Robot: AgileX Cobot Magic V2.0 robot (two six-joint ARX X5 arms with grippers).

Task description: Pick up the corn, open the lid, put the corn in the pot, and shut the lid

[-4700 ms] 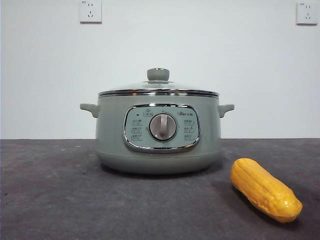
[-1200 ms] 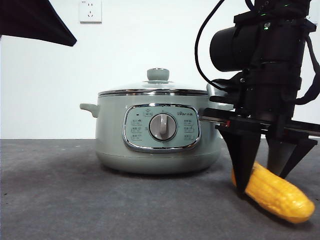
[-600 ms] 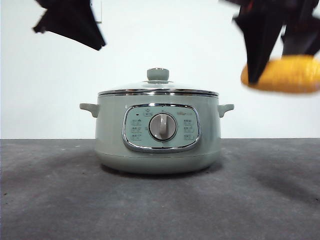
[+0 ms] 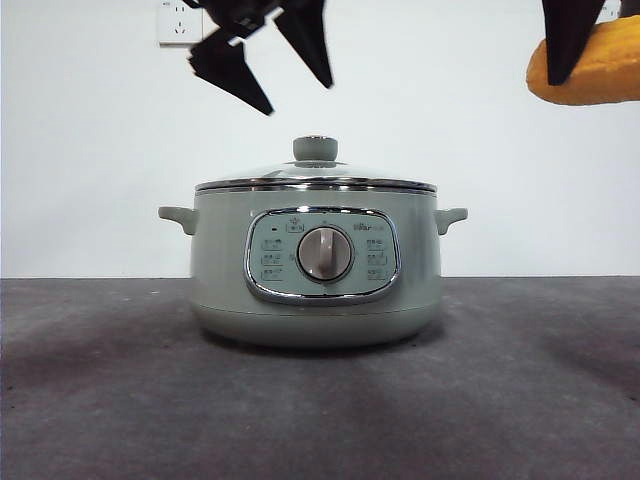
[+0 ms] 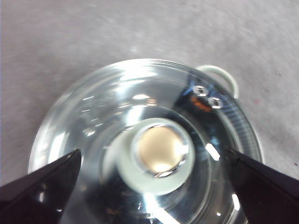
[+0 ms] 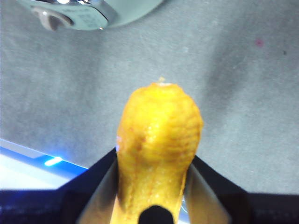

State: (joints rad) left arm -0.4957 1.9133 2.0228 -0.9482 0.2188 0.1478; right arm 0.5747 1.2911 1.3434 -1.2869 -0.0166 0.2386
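Right gripper [image 6: 154,186] grips glossy yellow-orange corn [image 6: 159,140] aloft

Left claw [image 4: 272,68] spread wide, poised above centre, right claw [image 4: 590,45] raised high, clamped on the corn

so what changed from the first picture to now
The right gripper took hold of the corn and lifted it off the table, up high beside the pot. The left gripper came in, open, above the lid's knob. Pot and lid stayed put, lid on.
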